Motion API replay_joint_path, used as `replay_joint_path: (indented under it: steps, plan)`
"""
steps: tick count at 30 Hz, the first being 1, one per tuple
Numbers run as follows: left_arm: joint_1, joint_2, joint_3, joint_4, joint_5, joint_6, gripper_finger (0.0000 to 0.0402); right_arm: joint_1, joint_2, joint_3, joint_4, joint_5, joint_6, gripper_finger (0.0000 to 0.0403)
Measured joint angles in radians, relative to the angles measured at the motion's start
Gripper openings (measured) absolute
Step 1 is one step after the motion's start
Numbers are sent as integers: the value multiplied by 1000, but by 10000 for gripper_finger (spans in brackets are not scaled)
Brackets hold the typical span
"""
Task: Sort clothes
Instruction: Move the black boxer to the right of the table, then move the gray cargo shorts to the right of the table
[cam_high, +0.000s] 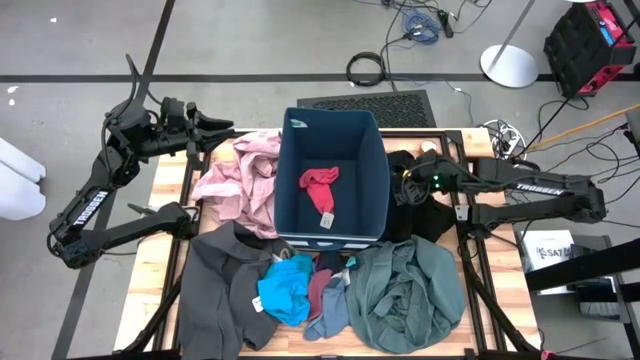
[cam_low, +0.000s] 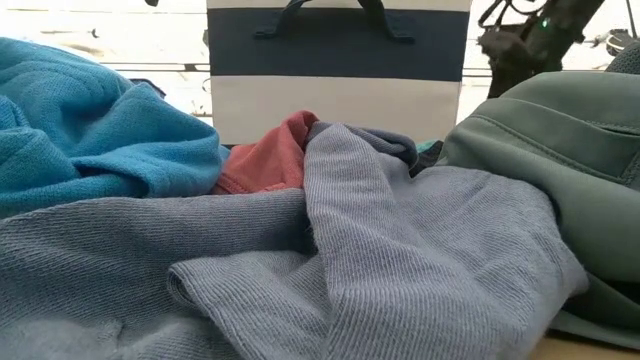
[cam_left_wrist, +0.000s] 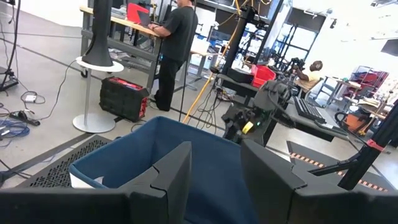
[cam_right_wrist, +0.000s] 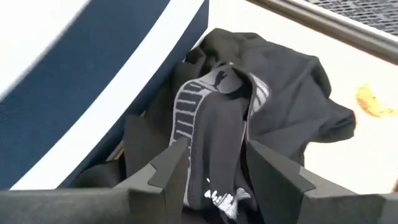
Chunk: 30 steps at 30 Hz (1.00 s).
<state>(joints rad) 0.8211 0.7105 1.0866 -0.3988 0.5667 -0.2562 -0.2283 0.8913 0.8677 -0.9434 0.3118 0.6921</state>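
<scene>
Nearest the front edge of the wooden counter (cam_high: 168, 240) lies the unsorted heap: a dark grey garment (cam_high: 222, 285), a small bright-blue piece (cam_high: 285, 290), a blue-grey knitted piece (cam_low: 400, 260) with a red scrap (cam_low: 268, 160) behind it, and a big grey-green sweatshirt (cam_high: 405, 295). Behind them stands the tall navy-blue fabric bin (cam_high: 372, 170), with one red piece (cam_high: 320, 187) already lying inside. A large dusty-pink garment (cam_high: 245, 175) is bunched against the bin's left wall.

The right gripper (cam_right_wrist: 214, 171) hovers low over a black garment with grey stripes (cam_right_wrist: 214, 121), which is wedged between the bin's right wall and the counter edge. Its jaws stand parted, one to each side of a raised fold, gripping nothing yet. To do this well, the jaws should probably sink onto that fold and pinch a thick bunch, then lift straight up so the cloth clears the bin wall without dragging the bin.

The left gripper (cam_left_wrist: 214, 180) waits at the counter's far left corner, jaws released and empty, facing the bin.

Beyond the counter, cables and a red-and-black case (cam_high: 590, 40) sit on the floor, and a person (cam_left_wrist: 177, 37) works at a bench farther off.
</scene>
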Motion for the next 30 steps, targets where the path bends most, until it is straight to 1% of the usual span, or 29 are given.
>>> replay_joint_path:
  steps: [5, 7, 11, 16, 20, 23, 28, 30]
  plan:
    - [0, 0, 0, -8, 1, 0, 148, 3, 0, 113, -101, 0, -5, 152]
    - [-1, -1, 1, -33, 34, 0, 148, 17, -1, 146, -103, 0, -24, 152]
    - [-32, -5, 2, -173, 142, 32, 148, 91, -3, 184, -40, -19, -83, 153]
    - [-100, -23, 2, -392, 143, 49, 148, 197, -3, 201, 27, -30, -105, 153]
    - [-170, -51, 2, -563, 121, 51, 148, 271, -3, 201, 83, -30, -110, 153]
    - [-225, -70, 2, -659, 60, -2, 148, 313, -3, 201, 129, -29, -125, 153]
    - [-307, -82, 1, -771, -45, -89, 148, 358, -3, 201, 207, -27, -170, 153]
    - [-338, -81, -15, -800, -53, -110, 148, 366, -3, 201, 228, -28, -193, 153]
